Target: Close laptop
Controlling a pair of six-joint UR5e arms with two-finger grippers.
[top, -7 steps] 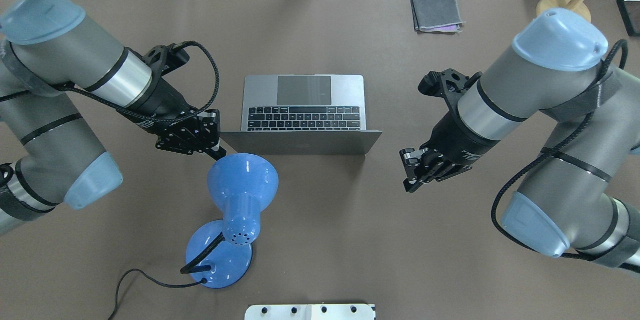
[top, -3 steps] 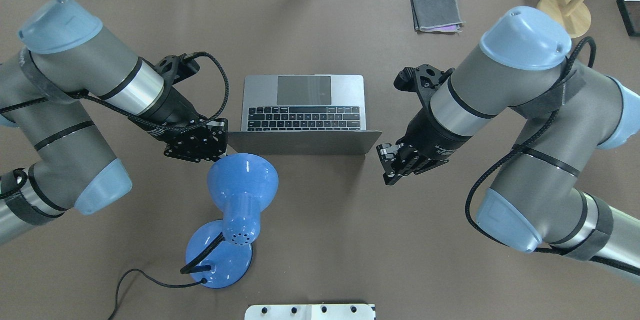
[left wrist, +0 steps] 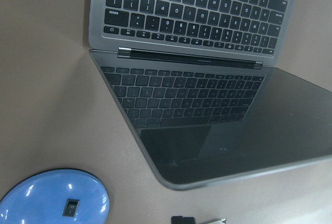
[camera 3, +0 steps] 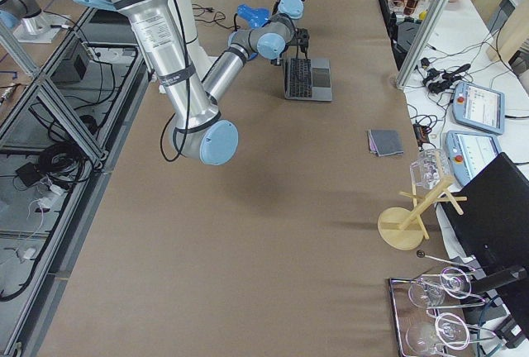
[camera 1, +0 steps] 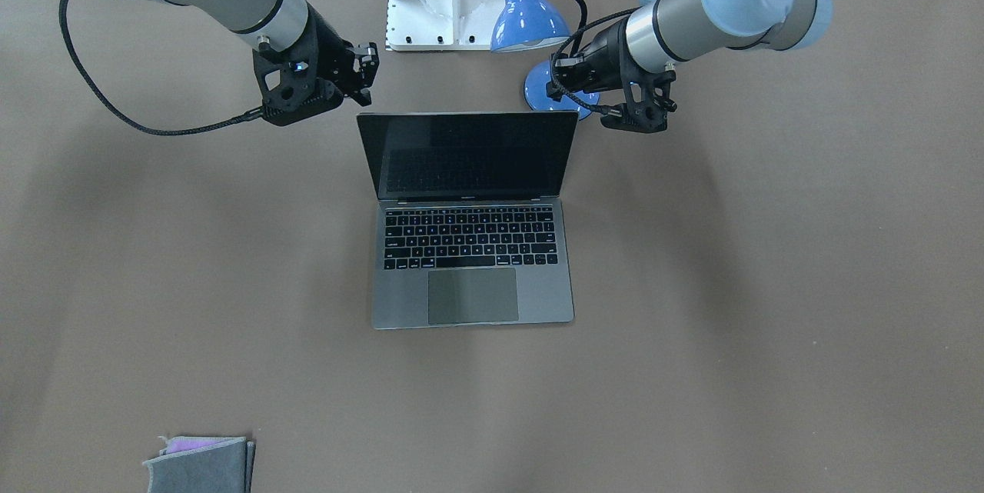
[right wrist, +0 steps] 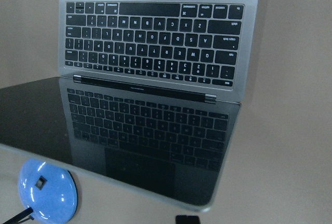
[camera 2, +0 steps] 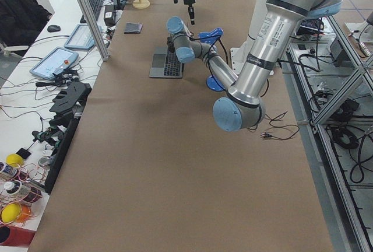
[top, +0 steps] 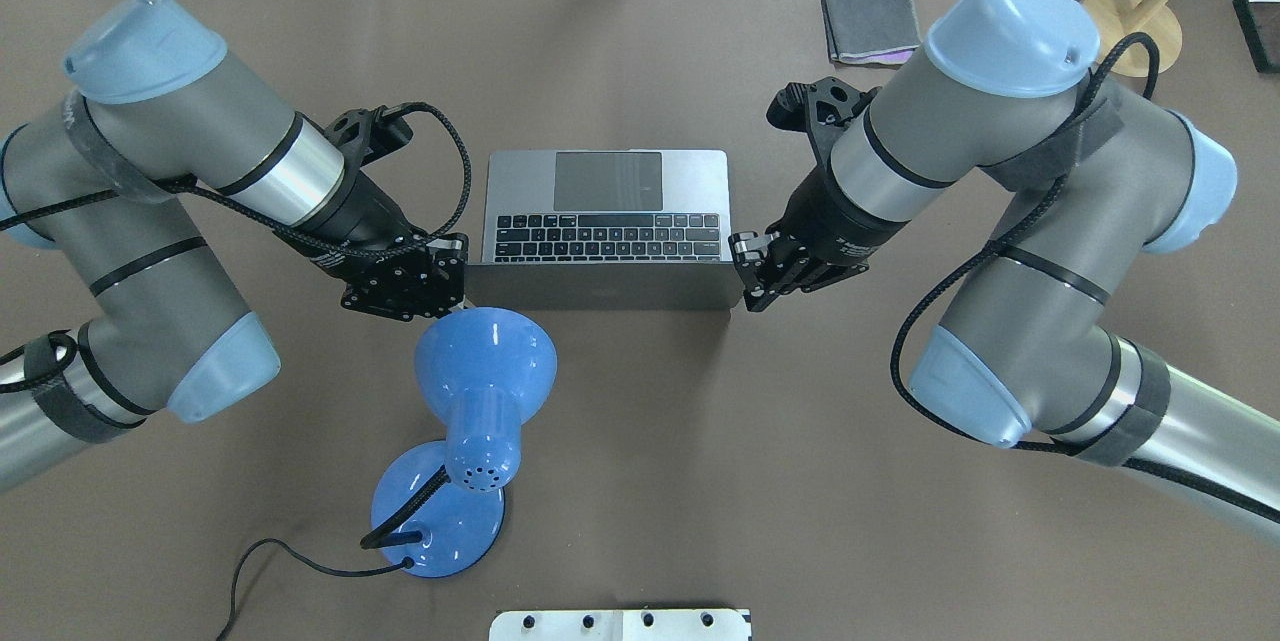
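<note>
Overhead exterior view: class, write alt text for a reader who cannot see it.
An open laptop sits mid-table, its screen tilted toward the robot, with the left end effector and right end effector at the screen's two top corners. A blue desk lamp stands nearer the robot; a grey pouch lies far right.

The near arm's tool [camera 3: 301,41] hangs just behind the open laptop [camera 3: 308,78] on the brown worktop [camera 3: 273,233]. A blue lamp [camera 3: 252,16] stands behind it, a pouch [camera 3: 384,142] well in front.
</note>
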